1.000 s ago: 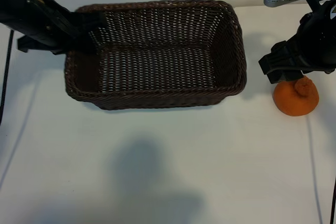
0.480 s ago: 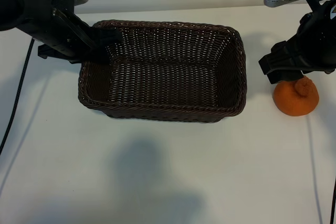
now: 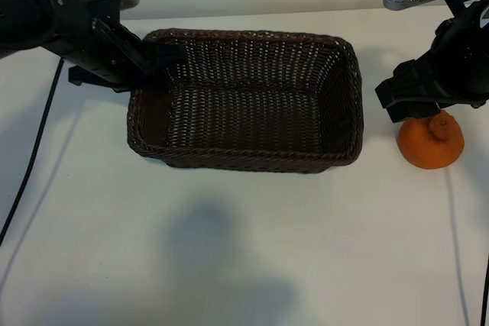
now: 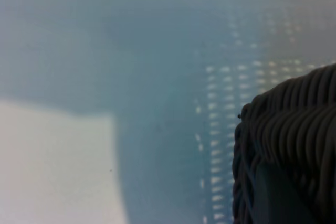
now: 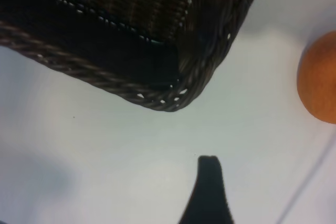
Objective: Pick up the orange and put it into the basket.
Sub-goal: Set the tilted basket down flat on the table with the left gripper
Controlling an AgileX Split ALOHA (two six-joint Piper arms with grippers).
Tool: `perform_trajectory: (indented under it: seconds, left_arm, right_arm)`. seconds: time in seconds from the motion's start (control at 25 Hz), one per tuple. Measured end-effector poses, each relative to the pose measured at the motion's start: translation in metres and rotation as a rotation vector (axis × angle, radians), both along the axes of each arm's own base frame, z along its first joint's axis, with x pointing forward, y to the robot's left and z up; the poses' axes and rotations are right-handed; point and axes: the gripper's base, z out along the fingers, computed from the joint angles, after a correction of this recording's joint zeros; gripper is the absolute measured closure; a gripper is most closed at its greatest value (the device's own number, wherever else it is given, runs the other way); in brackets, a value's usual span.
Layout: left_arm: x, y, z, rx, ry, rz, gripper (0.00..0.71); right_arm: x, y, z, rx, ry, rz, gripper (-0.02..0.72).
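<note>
1. A plain white bench [image 3: 229, 250] carries everything.
2. A large rectangular dark-brown woven wicker basket [image 3: 244, 159] lies on it.
3. A small round bright-orange fruit [image 3: 429, 143] sits right of the basket, apart from it.

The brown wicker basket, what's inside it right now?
Nothing shows inside the dark-brown woven wicker basket: only bare weave on its floor and walls. The left tool, gripping the rim, covers its far-left corner. The small bright-orange fruit sits outside on the white table.
</note>
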Motion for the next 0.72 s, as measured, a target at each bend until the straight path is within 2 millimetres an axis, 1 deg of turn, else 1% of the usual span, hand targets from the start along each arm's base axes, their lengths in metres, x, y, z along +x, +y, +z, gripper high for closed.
perform_trajectory:
  seconds: [0.16, 0.72]
  left_arm:
    - [0.0014, -0.0017, -0.0070, -0.006, 0.010, -0.009, 0.559]
    - [0.0022, -0.0044, -0.0098, -0.027, 0.008, -0.030, 0.559]
  right_arm:
    - [-0.0003, 0.0000, -0.0001, 0.000, 0.003, 0.000, 0.149]
    - [-0.0004, 0.0002, -0.0001, 0.002, 0.005, 0.000, 0.149]
